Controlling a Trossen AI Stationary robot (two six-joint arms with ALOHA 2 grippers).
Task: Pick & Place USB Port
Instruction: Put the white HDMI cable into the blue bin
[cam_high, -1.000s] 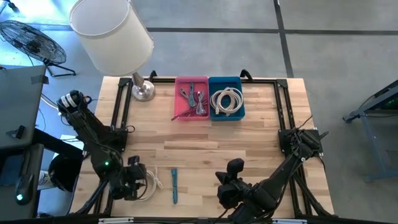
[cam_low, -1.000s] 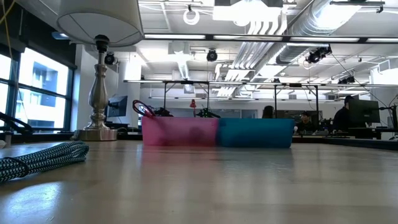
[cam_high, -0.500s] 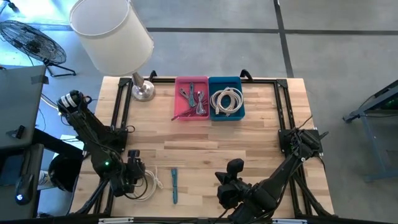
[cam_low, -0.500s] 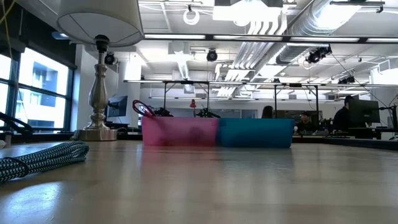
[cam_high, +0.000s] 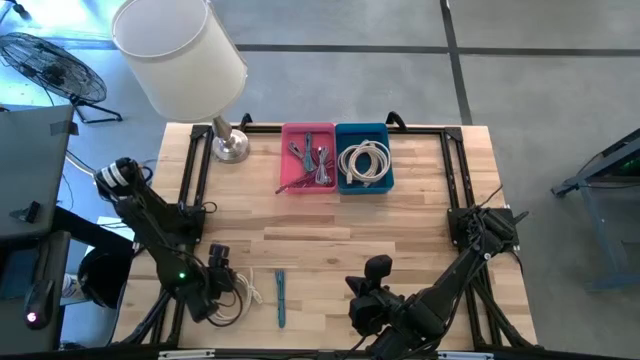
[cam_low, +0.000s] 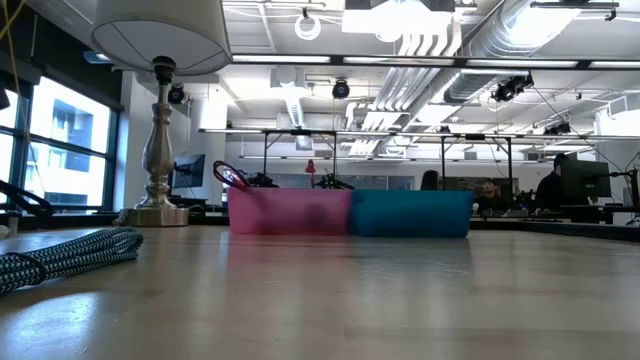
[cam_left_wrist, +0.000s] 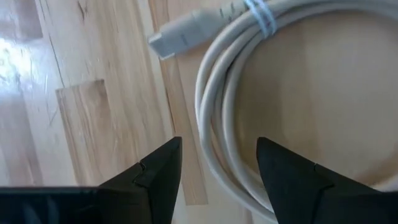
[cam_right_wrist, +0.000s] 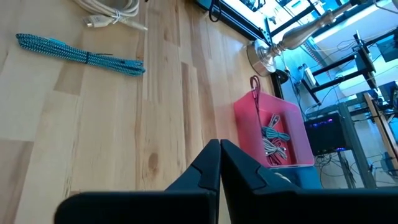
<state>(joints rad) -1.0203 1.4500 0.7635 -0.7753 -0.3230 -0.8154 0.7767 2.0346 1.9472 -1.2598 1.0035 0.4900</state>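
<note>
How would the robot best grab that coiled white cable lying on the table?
Probably from straight above, pinching across the bundled strands at the rim of the white cable. It lies flat on the table as a loop, so one finger can drop inside the ring and one outside. The left gripper hangs open right over that edge. The plug end sticks out loose, a poorer hold.

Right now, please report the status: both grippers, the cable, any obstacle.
Left gripper open, fingers astride the white coiled cable, not closed. Right gripper shut, parked at the table's near edge. Teal cable beside the coil, apart.
</note>
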